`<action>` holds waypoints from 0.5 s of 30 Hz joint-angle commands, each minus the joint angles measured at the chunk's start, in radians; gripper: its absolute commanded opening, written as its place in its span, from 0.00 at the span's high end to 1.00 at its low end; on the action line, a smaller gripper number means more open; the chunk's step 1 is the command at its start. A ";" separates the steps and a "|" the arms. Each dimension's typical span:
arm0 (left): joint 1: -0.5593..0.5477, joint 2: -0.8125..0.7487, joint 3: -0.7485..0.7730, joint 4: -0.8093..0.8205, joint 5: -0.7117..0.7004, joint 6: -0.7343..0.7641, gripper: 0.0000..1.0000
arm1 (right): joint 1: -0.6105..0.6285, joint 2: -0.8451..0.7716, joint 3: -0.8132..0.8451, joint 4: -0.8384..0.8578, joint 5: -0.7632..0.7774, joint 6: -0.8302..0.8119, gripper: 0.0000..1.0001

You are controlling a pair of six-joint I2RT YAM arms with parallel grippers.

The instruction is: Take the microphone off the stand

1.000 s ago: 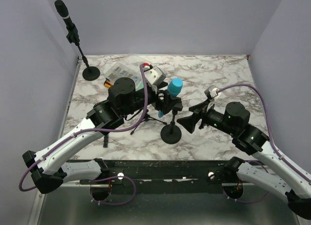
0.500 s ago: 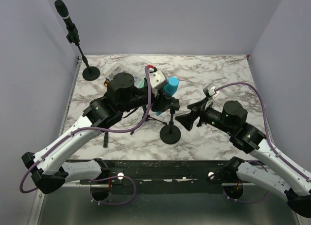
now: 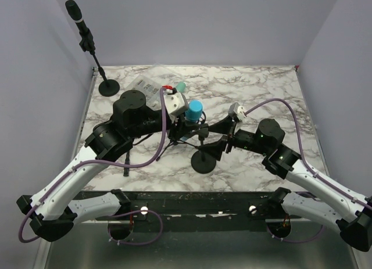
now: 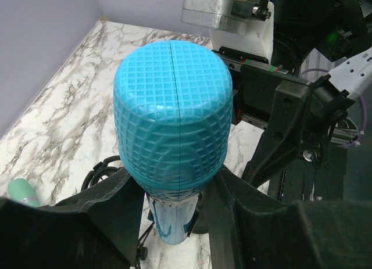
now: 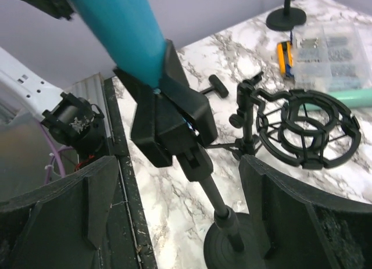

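The turquoise plastic microphone with a waffle-patterned head (image 4: 171, 115) stands nearly upright above the middle of the table. Its tapered lower body is seated in the black clip (image 5: 168, 115) at the top of the slim black stand with a round base (image 3: 204, 162).

My left end effector (image 4: 174, 217) is pressed in on the microphone's body just under the head, one finger on each side. I judge this grip is placed high so the pull runs along the body and out of the clip.

My right end effector (image 5: 177, 219) is spread wide, its fingers straddling the stand's thin pole high up, just below the clip, apart from it on both sides. It is there, I think, to pinch the pole and hold the light stand down while the other arm lifts; otherwise the whole stand may rise with the microphone.

Just beyond the pole sits a black ring-shaped shock mount on a small tripod (image 5: 305, 126), close enough to be knocked. The white marbled table (image 3: 256, 83) carries it all.
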 commanded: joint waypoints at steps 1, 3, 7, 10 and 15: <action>0.023 -0.016 -0.010 0.031 0.068 0.021 1.00 | 0.003 -0.011 0.024 0.078 -0.102 -0.085 0.04; 0.041 -0.012 -0.010 0.050 0.100 -0.003 1.00 | 0.003 0.002 0.036 0.062 -0.100 -0.109 0.03; 0.078 0.010 -0.005 0.086 0.143 -0.059 1.00 | 0.002 0.024 0.064 0.038 -0.080 -0.143 0.03; 0.095 0.036 0.002 0.091 0.176 -0.087 1.00 | 0.000 0.017 0.074 0.068 -0.089 -0.162 0.03; 0.097 0.048 -0.007 0.098 0.183 -0.095 1.00 | -0.011 0.053 0.120 0.051 -0.131 -0.171 0.04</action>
